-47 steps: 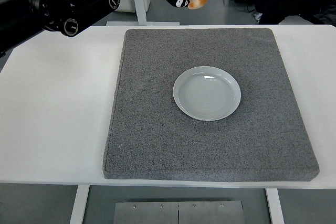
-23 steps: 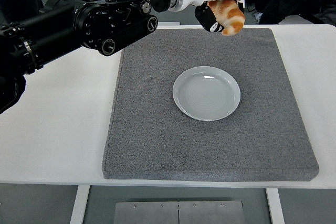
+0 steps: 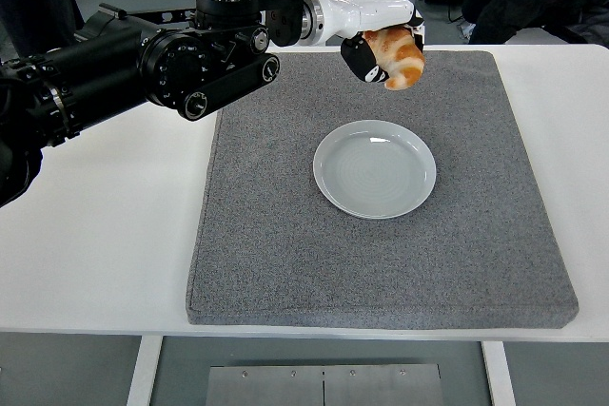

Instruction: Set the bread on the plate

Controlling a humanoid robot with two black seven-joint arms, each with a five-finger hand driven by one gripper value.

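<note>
Here the left hand (image 3: 373, 45) grasps the bread (image 3: 400, 56), held above the plate's (image 3: 375, 169) far side.

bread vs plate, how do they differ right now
The bread is golden brown and lumpy; the plate is pale grey, round and smooth. The bread is held up in the left hand; the plate lies flat and empty on the grey mat. Both are over the mat.

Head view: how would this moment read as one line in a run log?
left robot hand: holding bread | bread: in the air beyond plate | plate: empty, on grey mat | right arm: out of view
</note>
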